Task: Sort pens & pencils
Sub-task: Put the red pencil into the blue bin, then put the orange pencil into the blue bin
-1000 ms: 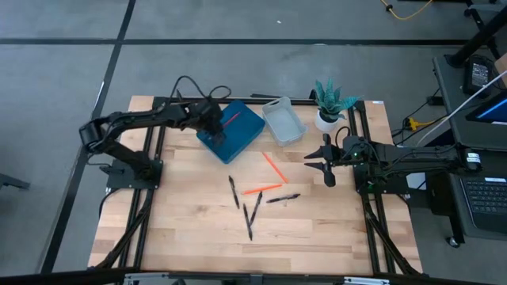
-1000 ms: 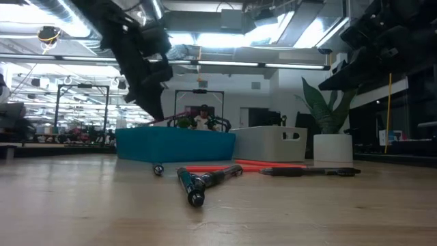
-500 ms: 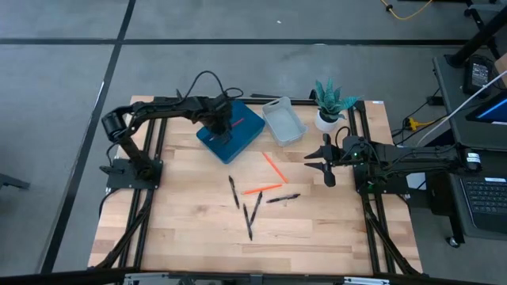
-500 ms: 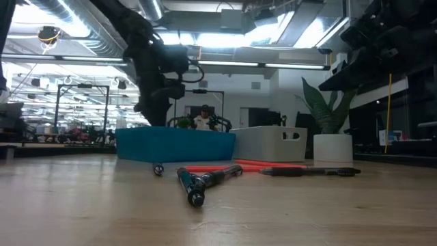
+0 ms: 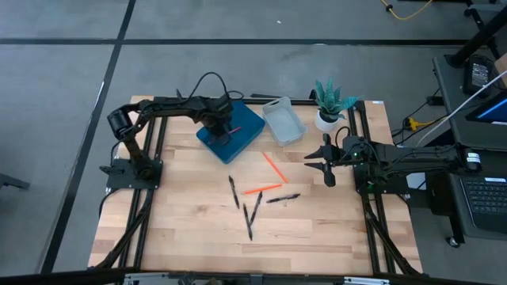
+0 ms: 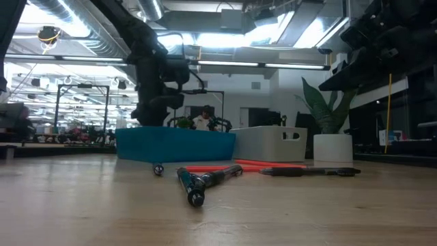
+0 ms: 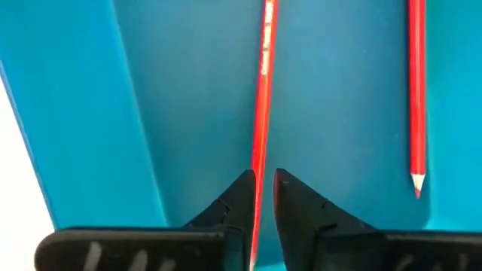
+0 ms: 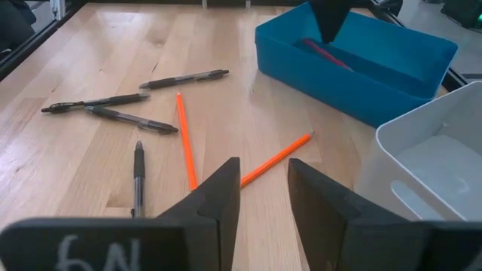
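I am holding the left pincer [image 7: 261, 197] low inside the blue rectangular plastic bin [image 5: 234, 132] near the bench's far edge, its fingers pinched nearly closed on a thin red pencil [image 7: 263, 90], with a second red pencil [image 7: 416, 90] lying parallel beside it on the bin floor. To finish this well, I judge I should part the fingers only slightly, let the pencil settle flat, then lift straight up so the tips are not dragging it along or clipping the bin wall [image 7: 128, 113], which stands close on one side.

The right pincer [image 8: 263, 197] is waiting with its fingers apart by the bench's right edge, just in front of the small potted plant [image 5: 332, 104].

Two orange pencils [image 5: 273, 166] and four black stick pens [image 5: 253, 212] are lying scattered mid-bench, a couple crossing one another. The grey-white plastic bin [image 5: 283, 122] is sitting just right of the blue one, apparently empty. The front half of the wooden bench [image 5: 182, 237] is giving me room to swing.
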Robot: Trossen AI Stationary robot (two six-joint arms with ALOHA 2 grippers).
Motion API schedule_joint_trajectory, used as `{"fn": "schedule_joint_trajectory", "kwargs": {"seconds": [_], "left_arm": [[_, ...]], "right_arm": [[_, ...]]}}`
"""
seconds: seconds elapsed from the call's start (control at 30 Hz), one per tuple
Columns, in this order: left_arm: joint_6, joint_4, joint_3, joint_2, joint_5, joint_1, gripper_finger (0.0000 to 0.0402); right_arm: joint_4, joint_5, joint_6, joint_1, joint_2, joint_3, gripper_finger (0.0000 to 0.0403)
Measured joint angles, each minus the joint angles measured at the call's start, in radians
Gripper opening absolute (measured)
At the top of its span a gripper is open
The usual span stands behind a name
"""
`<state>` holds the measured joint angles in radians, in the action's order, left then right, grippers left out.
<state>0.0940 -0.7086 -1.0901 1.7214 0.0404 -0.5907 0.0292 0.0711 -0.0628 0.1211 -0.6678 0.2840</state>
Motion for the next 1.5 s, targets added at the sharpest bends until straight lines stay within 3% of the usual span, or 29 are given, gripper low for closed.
{"fn": "schedule_joint_trajectory", "kwargs": {"seconds": [0.47, 0.67, 0.93, 1.2, 1.5], "left_arm": [[-0.026, 0.026, -0.027, -0.045, -0.014, 0.007, 0.0044], [-0.083, 0.027, -0.088, -0.139, -0.015, 0.059, 0.0044], [-0.127, 0.191, -0.075, -0.328, -0.034, 0.196, 0.0043], [-0.163, 0.494, 0.162, -0.553, -0.153, 0.368, 0.0043], [-0.177, 0.986, 0.533, -0.728, -0.161, 0.550, 0.0043]], "right_arm": [[-0.012, 0.000, -0.009, 0.000, 0.000, 0.000, 0.0115], [-0.037, 0.000, 0.004, 0.000, 0.000, 0.000, 0.0115], [-0.040, 0.000, 0.005, 0.000, 0.000, 0.000, 0.0115], [-0.083, 0.037, 0.031, -0.001, 0.000, 0.001, 0.0115], [-0.208, 0.062, 0.028, -0.038, 0.000, 0.001, 0.0115]]}}
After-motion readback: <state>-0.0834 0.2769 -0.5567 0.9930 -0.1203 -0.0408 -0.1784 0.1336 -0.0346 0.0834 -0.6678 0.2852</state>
